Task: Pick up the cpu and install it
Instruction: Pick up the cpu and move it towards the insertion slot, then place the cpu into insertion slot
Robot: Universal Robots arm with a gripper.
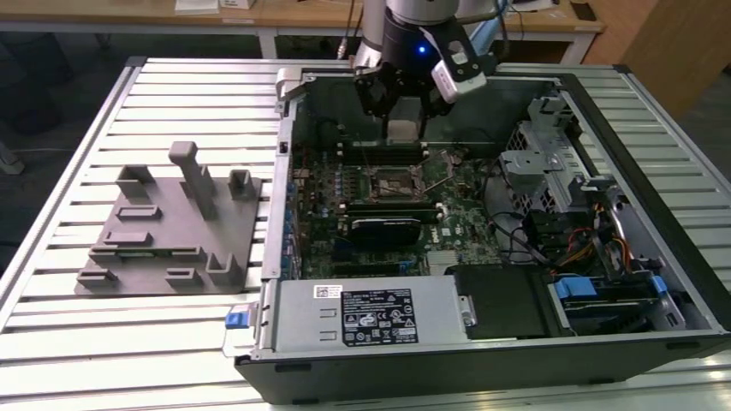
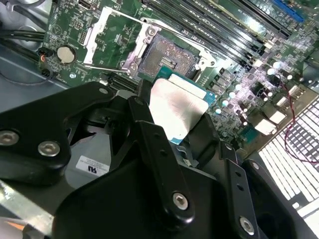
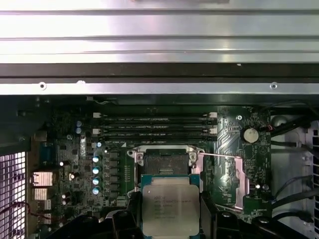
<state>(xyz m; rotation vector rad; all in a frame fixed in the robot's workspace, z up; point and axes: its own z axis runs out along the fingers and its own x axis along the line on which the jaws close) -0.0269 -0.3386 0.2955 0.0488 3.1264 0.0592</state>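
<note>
Holding the cpu (image 1: 403, 130) clamped by its edges between 2 black fingers, the gripper (image 1: 403, 116) hangs in the upper middle of the exterior view, above the open computer case (image 1: 480, 368). The pickup looks done, but the install is not.

In the second wrist view the cpu (image 2: 177, 107) shows its silver top, raised clear of the green motherboard (image 2: 234, 30). The socket (image 2: 167, 59) beyond it lies bare, with its metal frame (image 2: 107, 37) swung open to receive the chip. In the first wrist view the cpu (image 3: 170, 206) sits level in the gripper (image 3: 170, 215), close to the socket (image 3: 164, 162) but not seated in it. What is left, by my reading, is lining the chip up and setting it into the socket.

The case lies on its side on a slatted metal table (image 1: 171, 94) that fills most of the exterior view. On the exterior view's left stands a grey fixture (image 1: 171, 231) of blocks and slots, well apart from the case. Pale wooden desks (image 1: 286, 13) run along the top edge, and a dark floor shows at the far left.
</note>
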